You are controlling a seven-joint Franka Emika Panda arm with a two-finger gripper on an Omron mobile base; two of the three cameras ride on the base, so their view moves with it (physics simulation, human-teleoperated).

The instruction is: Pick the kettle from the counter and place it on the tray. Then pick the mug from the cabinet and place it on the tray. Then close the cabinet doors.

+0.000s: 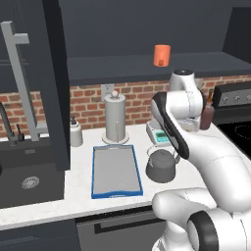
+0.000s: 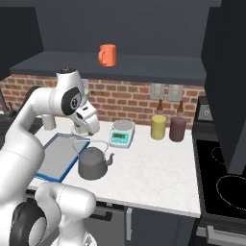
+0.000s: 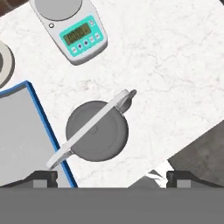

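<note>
Two spread fingers (image 3: 112,177) above the kettle (image 3: 97,130), apart from it.

the white arm rises from the base, bends at the elbow and folds forward, its wrist turned so the hand points straight down; the gripper (image 3: 112,177) hangs with its 2 dark fingertips (image 3: 43,177) spread wide apart, nothing between them
</note>
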